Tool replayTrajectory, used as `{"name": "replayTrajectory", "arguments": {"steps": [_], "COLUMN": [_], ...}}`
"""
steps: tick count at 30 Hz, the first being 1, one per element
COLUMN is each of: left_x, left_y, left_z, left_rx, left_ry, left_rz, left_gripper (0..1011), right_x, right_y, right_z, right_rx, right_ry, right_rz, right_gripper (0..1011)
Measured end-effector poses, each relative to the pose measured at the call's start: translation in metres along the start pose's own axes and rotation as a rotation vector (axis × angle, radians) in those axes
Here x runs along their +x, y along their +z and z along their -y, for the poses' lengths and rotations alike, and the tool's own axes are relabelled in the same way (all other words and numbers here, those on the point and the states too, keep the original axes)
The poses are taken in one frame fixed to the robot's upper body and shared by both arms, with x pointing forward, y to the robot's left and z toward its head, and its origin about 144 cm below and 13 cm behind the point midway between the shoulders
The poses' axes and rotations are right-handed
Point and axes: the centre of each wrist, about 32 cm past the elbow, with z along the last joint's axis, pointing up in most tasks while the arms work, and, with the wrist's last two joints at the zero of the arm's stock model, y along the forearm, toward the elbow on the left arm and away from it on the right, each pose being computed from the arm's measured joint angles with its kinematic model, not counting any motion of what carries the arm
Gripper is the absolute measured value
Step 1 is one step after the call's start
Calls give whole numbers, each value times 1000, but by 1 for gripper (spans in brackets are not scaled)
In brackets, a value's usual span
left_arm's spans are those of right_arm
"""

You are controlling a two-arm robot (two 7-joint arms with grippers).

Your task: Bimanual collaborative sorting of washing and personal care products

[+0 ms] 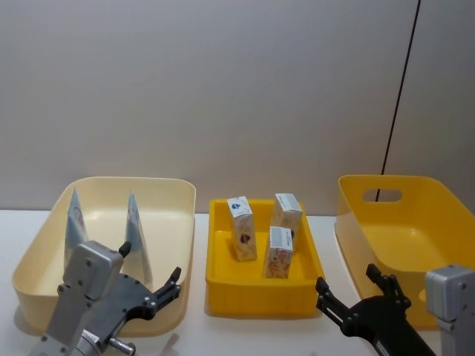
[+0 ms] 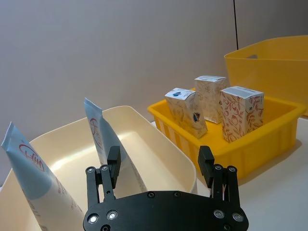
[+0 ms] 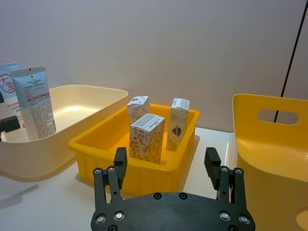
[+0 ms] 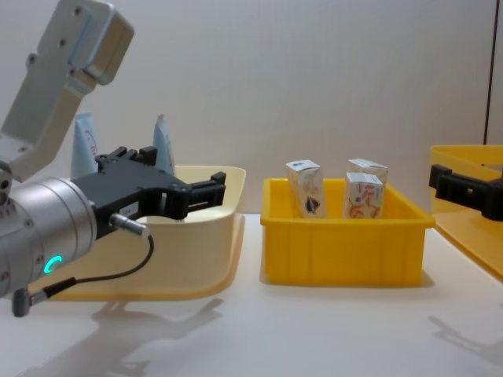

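Widest before me is the white tabletop (image 4: 251, 330), and on it three containers stand in a row. At my right is the big deep yellow plastic bin with a cut-out handle (image 1: 415, 215); I see no product in the part of its inside that shows. At my left is the broad cream plastic tub (image 1: 167, 215), and between them the low yellow plastic tray (image 1: 260, 293). My left gripper (image 2: 160, 159) hovers over the near edge of the cream tub with its fingers spread wide and nothing between them. My right gripper (image 3: 165, 156) hangs low in front of the gap between tray and big bin, fingers likewise apart and bare. Two tall pale-blue squeeze tubes with crimped tops (image 1: 74, 222) (image 1: 138, 237) stand propped inside the cream tub, just beyond my left fingers. Three small white cartons printed orange-red (image 1: 242, 228) (image 1: 286, 211) (image 1: 279, 252) stand close together in the tray, one leaning a little. I judge the tubes not yet sorted. The cartons look like part of what is left for me, probably bound for the big bin at my right, though I cannot be sure of that.
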Motion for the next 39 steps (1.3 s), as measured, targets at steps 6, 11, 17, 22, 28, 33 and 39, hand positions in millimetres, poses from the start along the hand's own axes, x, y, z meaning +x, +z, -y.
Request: {"name": "replayTrajectory", "arguments": {"steps": [6, 11, 17, 22, 28, 33, 39], "left_x": [5, 14, 23, 33, 41, 45, 49], "left_y": [1, 1, 2, 3, 3, 2, 2], "left_z": [0, 2, 7, 17, 30, 40, 52], "left_rx": [7, 23, 41, 53, 61, 64, 67], "left_ry": [13, 37, 55, 64, 56, 45, 34], "left_rz": [-21, -77, -132, -176, -213, -233, -246], "left_gripper": [1003, 1003, 1003, 1003, 1003, 1003, 1003], "right_x": [0, 0, 0, 0, 0, 0, 0], "right_y": [0, 0, 0, 0, 0, 0, 0], "right_z": [0, 0, 0, 0, 0, 0, 0], "right_rx": [0, 0, 0, 0, 0, 0, 0], "right_ry": [0, 0, 0, 0, 0, 0, 0], "right_rz": [0, 0, 0, 0, 0, 0, 0], "right_gripper": [1001, 1001, 1001, 1001, 1001, 1001, 1001]}}
